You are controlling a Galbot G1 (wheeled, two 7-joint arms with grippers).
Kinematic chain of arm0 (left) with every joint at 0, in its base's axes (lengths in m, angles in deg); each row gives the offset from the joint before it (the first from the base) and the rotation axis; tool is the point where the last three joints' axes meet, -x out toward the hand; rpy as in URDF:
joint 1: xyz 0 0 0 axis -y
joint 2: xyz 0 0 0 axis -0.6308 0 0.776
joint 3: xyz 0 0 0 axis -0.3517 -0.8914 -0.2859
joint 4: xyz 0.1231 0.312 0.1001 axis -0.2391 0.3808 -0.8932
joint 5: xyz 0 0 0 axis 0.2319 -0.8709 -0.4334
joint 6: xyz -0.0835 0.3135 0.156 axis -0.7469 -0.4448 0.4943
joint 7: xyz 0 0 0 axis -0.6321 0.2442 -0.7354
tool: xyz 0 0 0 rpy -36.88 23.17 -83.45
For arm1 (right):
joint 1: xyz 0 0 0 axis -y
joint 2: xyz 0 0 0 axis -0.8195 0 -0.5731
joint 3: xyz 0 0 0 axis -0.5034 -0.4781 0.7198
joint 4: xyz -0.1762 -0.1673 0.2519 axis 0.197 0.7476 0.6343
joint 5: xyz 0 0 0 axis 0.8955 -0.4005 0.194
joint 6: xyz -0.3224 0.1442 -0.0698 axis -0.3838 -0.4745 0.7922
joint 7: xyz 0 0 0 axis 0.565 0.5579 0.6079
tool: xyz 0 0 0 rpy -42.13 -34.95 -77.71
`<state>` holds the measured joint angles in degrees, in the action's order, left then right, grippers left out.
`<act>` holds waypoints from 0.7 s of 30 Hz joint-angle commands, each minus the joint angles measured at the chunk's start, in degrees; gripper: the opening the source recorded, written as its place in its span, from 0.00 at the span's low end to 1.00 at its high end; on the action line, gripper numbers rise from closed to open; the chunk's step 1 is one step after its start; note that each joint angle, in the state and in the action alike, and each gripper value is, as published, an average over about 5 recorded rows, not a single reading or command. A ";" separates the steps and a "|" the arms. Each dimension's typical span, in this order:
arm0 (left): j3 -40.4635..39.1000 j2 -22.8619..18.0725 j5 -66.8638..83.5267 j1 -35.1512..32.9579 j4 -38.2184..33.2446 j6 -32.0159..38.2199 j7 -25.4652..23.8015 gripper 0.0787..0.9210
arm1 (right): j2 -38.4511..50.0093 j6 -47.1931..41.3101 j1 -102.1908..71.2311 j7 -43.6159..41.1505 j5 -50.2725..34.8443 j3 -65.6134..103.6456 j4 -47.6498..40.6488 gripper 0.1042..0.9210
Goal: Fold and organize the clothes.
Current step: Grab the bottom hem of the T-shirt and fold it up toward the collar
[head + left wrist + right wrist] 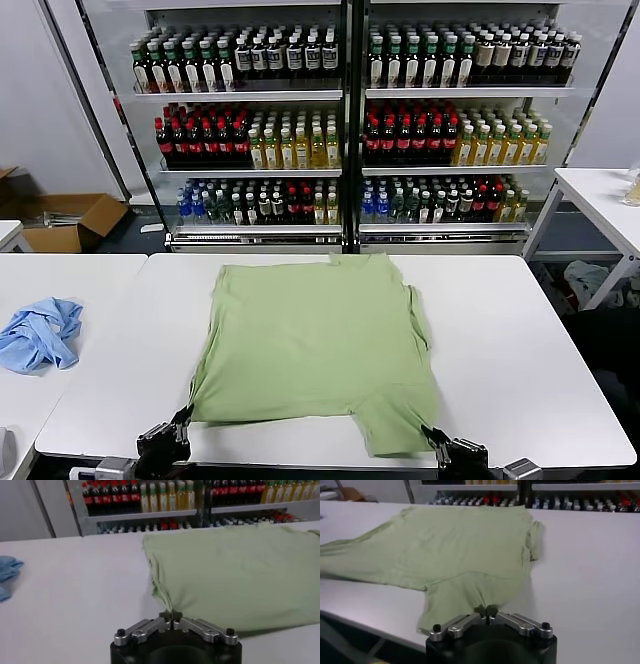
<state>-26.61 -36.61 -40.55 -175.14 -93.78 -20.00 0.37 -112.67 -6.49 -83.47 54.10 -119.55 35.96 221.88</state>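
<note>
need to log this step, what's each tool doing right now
Left tool: closed on the near left corner of the green shirt.
Right tool: closed on the shirt's near right edge.

Blue garment (40, 335) left; bottle shelves (345, 95), cardboard box (62, 220) behind.

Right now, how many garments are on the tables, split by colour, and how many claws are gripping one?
Light green garments: 1, the polo shirt on the middle table.
Light blue garments: 1, the crumpled garment on the left table.
Claws gripping cloth: 2, left claw and right claw, both on the shirt's near edge.
Total garments: 2.
</note>
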 commanded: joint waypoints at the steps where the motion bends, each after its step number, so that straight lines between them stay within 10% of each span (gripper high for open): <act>1: 6.23 1.14 1.86 -6.96 -7.03 0.06 0.60 0.00 | 0.49 -2.88 -1.64 -2.38 -0.05 3.93 5.51 0.01; 21: -3.78 1.59 10.52 32.37 20.57 -0.46 -4.41 0.00 | -5.60 -3.06 40.71 5.89 -1.60 -15.66 -19.60 0.01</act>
<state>-25.24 -34.50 -32.06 -160.69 -87.69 -20.77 -1.57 -114.84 -9.10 -58.33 58.42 -123.07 29.13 213.27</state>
